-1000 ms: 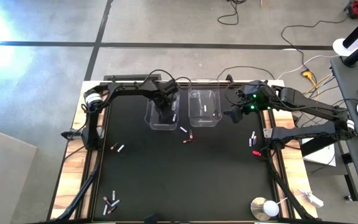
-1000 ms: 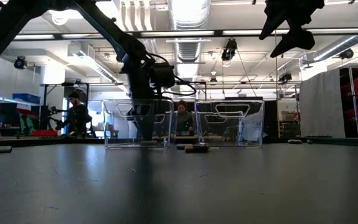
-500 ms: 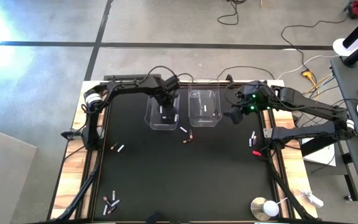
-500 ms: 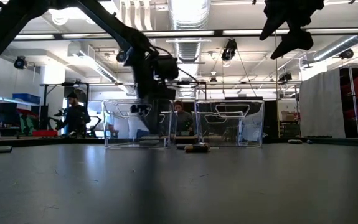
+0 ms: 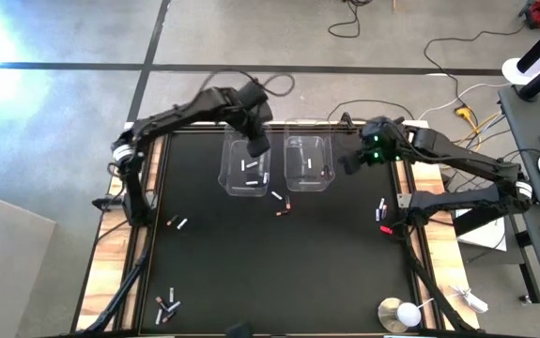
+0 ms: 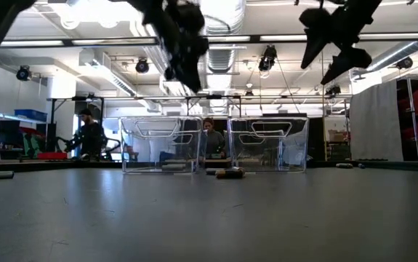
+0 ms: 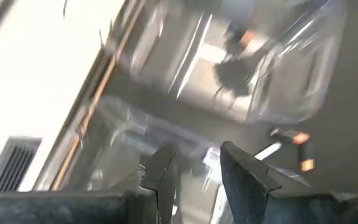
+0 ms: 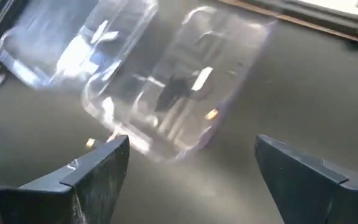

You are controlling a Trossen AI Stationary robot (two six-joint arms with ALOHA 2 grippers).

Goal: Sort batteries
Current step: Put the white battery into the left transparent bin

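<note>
Two clear bins stand side by side at the table's far edge. The left bin [image 5: 244,171] holds a few silvery-white batteries [image 5: 250,166]. The right bin [image 5: 308,163] holds a pale battery [image 8: 200,78] and a copper-ended one [image 8: 211,114]. Loose batteries lie just in front of the bins [image 5: 282,203], at the left [image 5: 177,223], at the near left [image 5: 166,303] and at the right edge [image 5: 380,208]. My left gripper [image 5: 256,143] [image 7: 197,158] hangs open and empty high above the left bin. My right gripper [image 5: 349,167] [image 8: 191,146] hovers wide open and empty, to the right of the right bin.
A red clip-like piece [image 5: 387,230] lies by the right rail. A round white-topped metal disc [image 5: 399,314] sits at the near right corner. The wide middle of the black mat [image 5: 279,272] is bare. People show in the room beyond the table [image 6: 89,135].
My left gripper has risen straight up out of the left bin, from down between its walls to well above its rim, tipping slightly to the right. The silvery-white batteries it covered now show on the bin's floor.
</note>
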